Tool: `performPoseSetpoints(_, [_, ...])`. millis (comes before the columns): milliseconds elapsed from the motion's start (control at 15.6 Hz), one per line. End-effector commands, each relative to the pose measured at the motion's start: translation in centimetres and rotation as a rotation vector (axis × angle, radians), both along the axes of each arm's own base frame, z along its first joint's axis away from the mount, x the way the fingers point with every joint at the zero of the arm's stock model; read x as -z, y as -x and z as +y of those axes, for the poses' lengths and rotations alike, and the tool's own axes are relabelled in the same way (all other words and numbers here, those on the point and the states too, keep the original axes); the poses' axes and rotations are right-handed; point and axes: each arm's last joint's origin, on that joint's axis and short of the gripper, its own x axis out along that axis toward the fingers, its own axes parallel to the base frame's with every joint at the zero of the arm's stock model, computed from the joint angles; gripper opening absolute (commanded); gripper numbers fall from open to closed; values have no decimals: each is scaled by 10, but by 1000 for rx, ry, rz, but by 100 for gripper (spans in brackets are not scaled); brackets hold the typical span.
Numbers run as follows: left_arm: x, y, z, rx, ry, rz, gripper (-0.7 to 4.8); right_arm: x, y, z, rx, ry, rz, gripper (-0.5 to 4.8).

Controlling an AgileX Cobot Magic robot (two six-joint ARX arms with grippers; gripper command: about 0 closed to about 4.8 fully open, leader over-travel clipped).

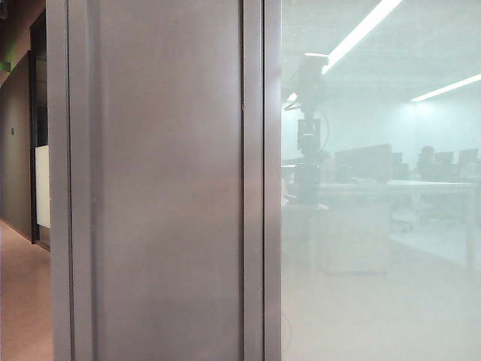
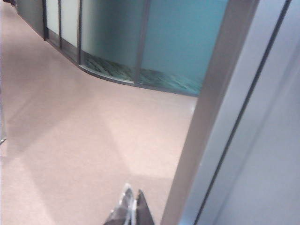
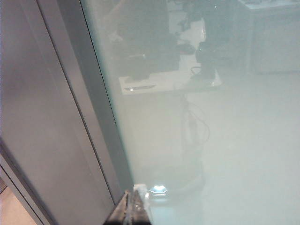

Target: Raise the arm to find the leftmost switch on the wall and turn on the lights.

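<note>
No switch shows in any view yet, so we judge the search barely begun. Leftmost we see a dim corridor with a pale pink floor [image 2: 84,140], then a broad brushed grey metal door frame [image 1: 158,195]. Our left gripper [image 2: 132,208] hangs well above that floor, fingertips pressed together, empty. Rightward, frosted glass [image 1: 376,263] reflects the arm [image 1: 308,135], a hazy dark upright column. Our right gripper [image 3: 133,206] sits near the glass, fingers likewise closed on nothing, presumably stowed for pressing.

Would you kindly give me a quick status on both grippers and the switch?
Left gripper shut, well above the floor. Right gripper shut, close to the frosted glass. No switch in view; metal pillar fills about half of the exterior view.
</note>
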Motion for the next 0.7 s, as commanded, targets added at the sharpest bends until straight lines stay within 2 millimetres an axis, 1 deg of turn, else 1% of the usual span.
performPoseSetpoints(64, [2,0,0,5,-17,1,-5,-3,0,0,4,-4,-17,-1])
performPoseSetpoints(320, [1,-1,-1,46,-60,-3,-5,-3,0,0,4,-4,-17,-1])
performPoseSetpoints(705, [1,-1,-1,45,-58,-2,-5,-3,0,0,4,-4,-17,-1])
